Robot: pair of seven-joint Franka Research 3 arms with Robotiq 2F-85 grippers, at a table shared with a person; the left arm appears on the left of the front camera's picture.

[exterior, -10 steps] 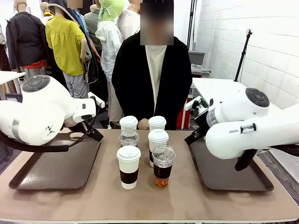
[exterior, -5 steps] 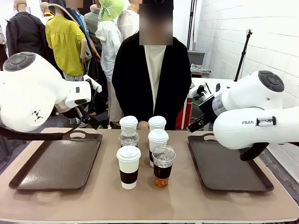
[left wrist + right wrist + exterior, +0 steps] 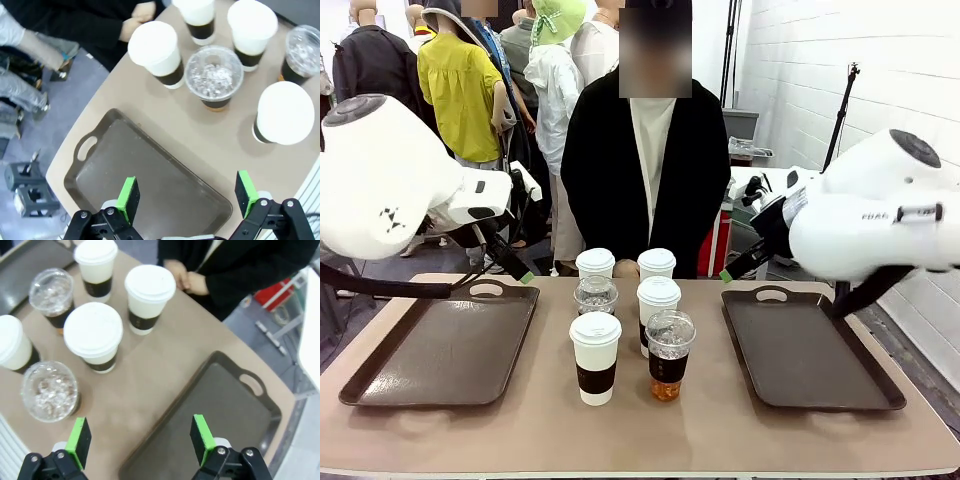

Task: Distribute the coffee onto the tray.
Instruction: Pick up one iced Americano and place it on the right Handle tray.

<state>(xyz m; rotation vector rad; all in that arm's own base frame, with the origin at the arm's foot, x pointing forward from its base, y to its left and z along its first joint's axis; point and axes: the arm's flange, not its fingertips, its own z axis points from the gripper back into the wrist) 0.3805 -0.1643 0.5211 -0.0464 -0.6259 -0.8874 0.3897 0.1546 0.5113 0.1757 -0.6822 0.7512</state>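
Observation:
The coffee stands in a cluster at the table's middle: several white paper cups with brown sleeves, such as the nearest one point(image 3: 595, 355), and two clear dome-lidded cups point(image 3: 669, 352) point(image 3: 596, 295). My left gripper point(image 3: 515, 266) hangs open and empty above the far end of the left tray point(image 3: 440, 350). The left wrist view shows its green pads point(image 3: 129, 199) spread wide over that tray point(image 3: 150, 170), with the cups point(image 3: 214, 75) beyond. My right gripper point(image 3: 735, 268) is open and empty above the right tray point(image 3: 810, 350). Its pads point(image 3: 201, 432) frame the tray point(image 3: 210, 405) and cups point(image 3: 93, 332).
A person in a black top stands at the far edge, hands point(image 3: 187, 280) folded just behind the back cups. Both trays are bare, each with a handle slot at its far end point(image 3: 773, 294).
Both arms have lifted and drawn back from the trays' far ends, so both grippers hang higher now. The cups and the person's hands have not moved.

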